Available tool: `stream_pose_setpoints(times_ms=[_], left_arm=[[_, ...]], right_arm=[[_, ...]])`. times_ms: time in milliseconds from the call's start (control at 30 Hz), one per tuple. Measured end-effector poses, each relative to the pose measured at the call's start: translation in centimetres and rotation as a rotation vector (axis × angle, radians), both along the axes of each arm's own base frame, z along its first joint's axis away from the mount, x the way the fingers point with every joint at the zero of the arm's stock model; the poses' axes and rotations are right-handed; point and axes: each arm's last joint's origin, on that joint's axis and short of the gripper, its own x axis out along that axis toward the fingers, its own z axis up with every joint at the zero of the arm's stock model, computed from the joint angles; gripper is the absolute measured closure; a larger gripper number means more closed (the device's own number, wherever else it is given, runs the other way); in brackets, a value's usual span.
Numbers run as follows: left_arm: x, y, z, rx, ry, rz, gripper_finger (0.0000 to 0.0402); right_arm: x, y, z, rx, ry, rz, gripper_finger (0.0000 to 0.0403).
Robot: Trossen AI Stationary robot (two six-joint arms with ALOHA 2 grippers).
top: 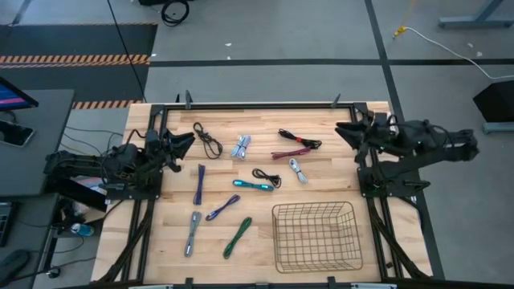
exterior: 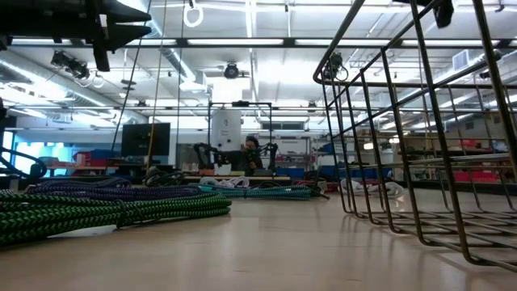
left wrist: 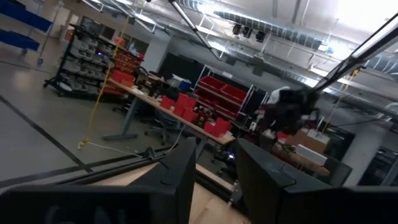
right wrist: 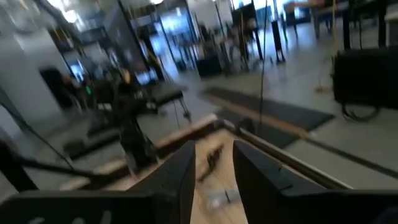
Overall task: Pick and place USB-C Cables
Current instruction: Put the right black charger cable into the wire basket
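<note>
Several USB-C cables lie loose on the wooden table [top: 161, 241], none touched: a black one [top: 207, 138], a silver-white one [top: 241, 146], a red one [top: 291, 152], a teal one [top: 255, 185], purple ones [top: 199, 185], a green one [top: 238, 237] [exterior: 113, 212]. My left gripper [top: 186, 143] [left wrist: 216, 180] hangs raised over the table's left edge, open, with nothing between its fingers. My right gripper [top: 344, 128] [right wrist: 214, 180] hangs raised at the far right, open, also with nothing between its fingers.
A bronze-brown wire-mesh basket [top: 315, 235] [exterior: 404, 121] stands on the table's near right part, with no cable in it. The cables lie spread over the table's middle and left. Bare wood shows along the near edge left of the basket.
</note>
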Motion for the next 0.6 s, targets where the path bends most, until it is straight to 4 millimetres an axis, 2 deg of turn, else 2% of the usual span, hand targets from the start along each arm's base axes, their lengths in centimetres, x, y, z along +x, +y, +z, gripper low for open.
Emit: stream_pose_setpoints(times_ms=[100, 200, 400, 600], left_arm=[[0.0, 0.0, -0.1, 0.0, 0.012, 0.001, 0.028], [0.0, 0.0, -0.1, 0.0, 0.013, 0.001, 0.028], [0.0, 0.0, -0.1, -0.001, 0.013, 0.001, 0.028], [0.0, 0.0, -0.1, -0.001, 0.014, 0.001, 0.028]], right_arm=[[0.8, 0.1, 1.4, 0.001, 0.122, -0.004, 0.0288], [1.4, 0.0, 1.7, 0.044, 0.281, -0.047, 0.0288], [2.5, -0.8, -0.4, 0.209, 0.637, -0.202, 0.0276], [3.9, -1.9, -1.8, 0.316, 0.775, -0.213, 0.0241]])
